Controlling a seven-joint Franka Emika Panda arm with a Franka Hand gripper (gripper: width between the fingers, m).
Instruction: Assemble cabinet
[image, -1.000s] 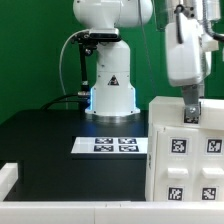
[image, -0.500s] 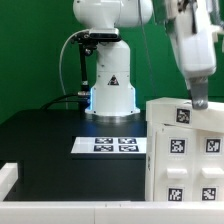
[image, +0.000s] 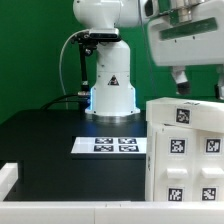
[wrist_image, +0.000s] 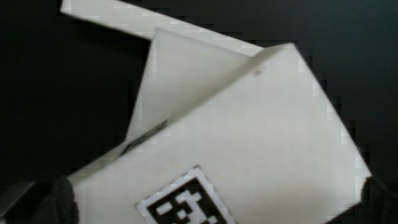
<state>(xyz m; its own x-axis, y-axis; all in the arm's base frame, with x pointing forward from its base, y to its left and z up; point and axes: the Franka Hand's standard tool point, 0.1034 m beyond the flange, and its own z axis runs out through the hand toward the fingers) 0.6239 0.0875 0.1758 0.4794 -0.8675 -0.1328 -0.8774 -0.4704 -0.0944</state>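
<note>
The cabinet (image: 186, 150) is a large white box body with several square black-and-white tags on its faces. It stands at the exterior view's right, near the front. My gripper (image: 200, 86) hangs above the cabinet's top, apart from it, with its fingers (image: 180, 78) spread wide and nothing between them. In the wrist view the cabinet (wrist_image: 231, 120) fills the frame from above, with one tag (wrist_image: 187, 205) showing. The gripper (wrist_image: 205, 214) there shows only as dark fingertips (wrist_image: 25, 203) at the two edges.
The marker board (image: 112, 145) lies flat on the black table to the left of the cabinet. The robot's white base (image: 110, 85) stands behind it. A white ledge (image: 40, 208) runs along the front edge. A green backdrop closes the back.
The gripper has risen off the cabinet's top edge and turned about its wrist, so its hand now lies broadside. The cabinet's top part has shifted slightly to the left.
</note>
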